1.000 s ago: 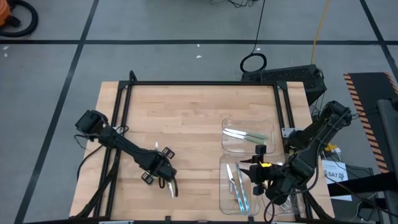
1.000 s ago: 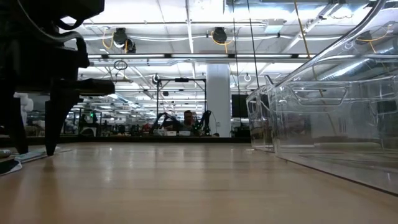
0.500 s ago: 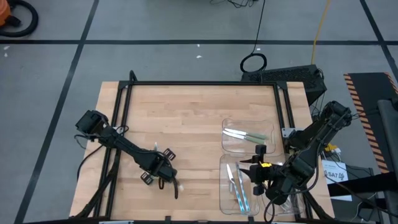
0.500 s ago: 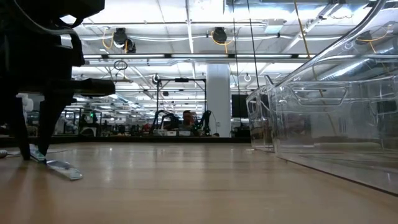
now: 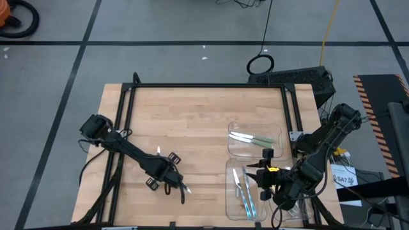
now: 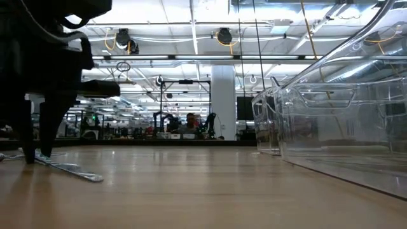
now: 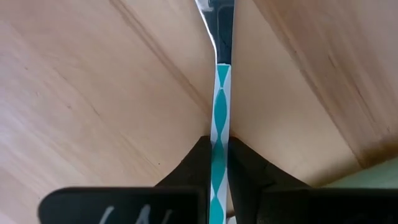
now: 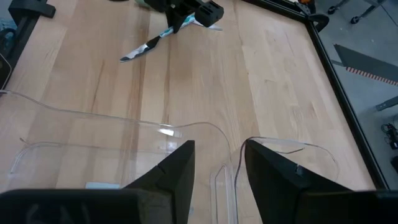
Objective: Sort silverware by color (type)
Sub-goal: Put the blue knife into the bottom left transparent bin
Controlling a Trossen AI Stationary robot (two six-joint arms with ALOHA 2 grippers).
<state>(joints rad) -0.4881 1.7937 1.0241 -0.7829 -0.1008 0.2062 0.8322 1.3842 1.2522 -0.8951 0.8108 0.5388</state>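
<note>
While I hold the left gripper (image 5: 171, 186) low in the lower left of the high view, its jaws are pinched narrow on a slim utensil with a light blue and white patterned handle and a silver metal end (image 7: 219, 112). In the left wrist view the handle runs straight out between the two dark fingers (image 7: 189, 165), so its long axis lines up with the gripper's reach. In the low view, at the left edge, the metal end (image 6: 76, 172) slopes down to the light wooden table (image 5: 198, 121), seemingly touching it.

The clear plastic trays (image 5: 255, 131) sit to the lower right of the high view, well apart from the held piece; the nearer-bottom tray already holds blue-handled utensils (image 5: 246, 195), the one above it pale green-handled ones (image 5: 252, 138).

The right gripper (image 8: 219, 163) waits over the trays with its jaws parted and nothing between them. I judge the left arm must carry the piece rightward, since it alone has it.
</note>
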